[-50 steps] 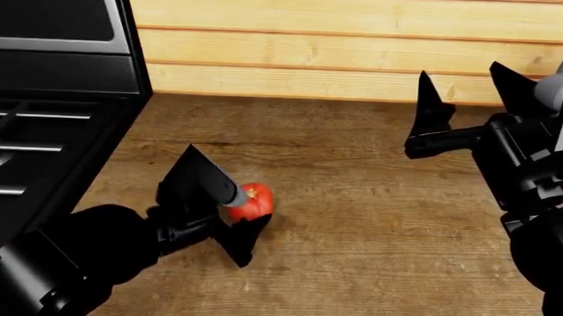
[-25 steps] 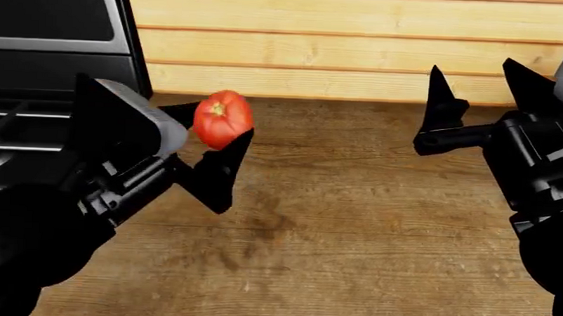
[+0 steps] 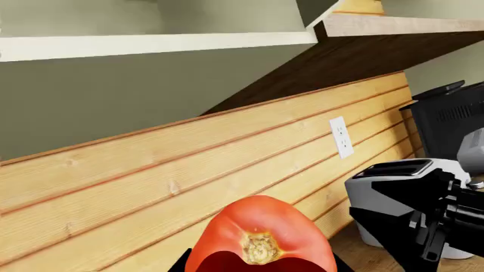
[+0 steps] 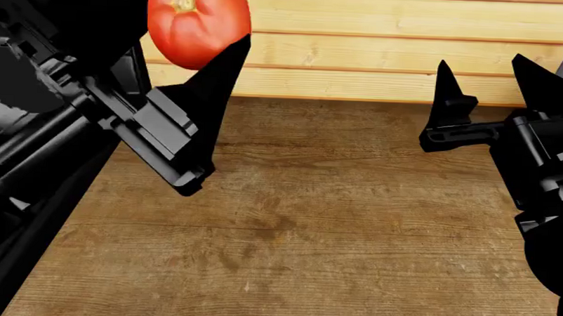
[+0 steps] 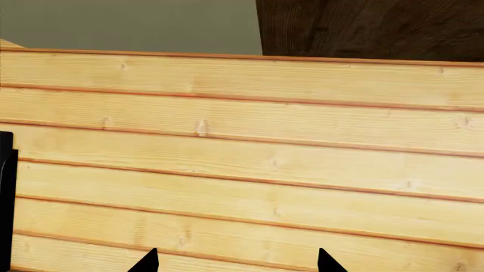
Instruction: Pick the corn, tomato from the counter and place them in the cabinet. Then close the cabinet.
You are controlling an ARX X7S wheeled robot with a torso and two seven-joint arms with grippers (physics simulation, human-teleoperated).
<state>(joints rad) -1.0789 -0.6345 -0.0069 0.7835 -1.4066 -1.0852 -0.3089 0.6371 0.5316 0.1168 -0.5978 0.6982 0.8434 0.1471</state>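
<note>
left hand [image 4: 199, 39] had the tomato [image 4: 198, 25] clamped upper left above the worktop [image 4: 335, 223], right hand [image 4: 490, 84] spread wide

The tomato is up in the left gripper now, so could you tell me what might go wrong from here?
1. The tomato is round and is pinched only by the left gripper's tips, high above the counter; a slip would probably drop it.
2. The wrist view shows wall boards and a cabinet edge close ahead, so a hasty lift might bump them.
3. The right gripper hangs open nearby and could be clipped.
</note>
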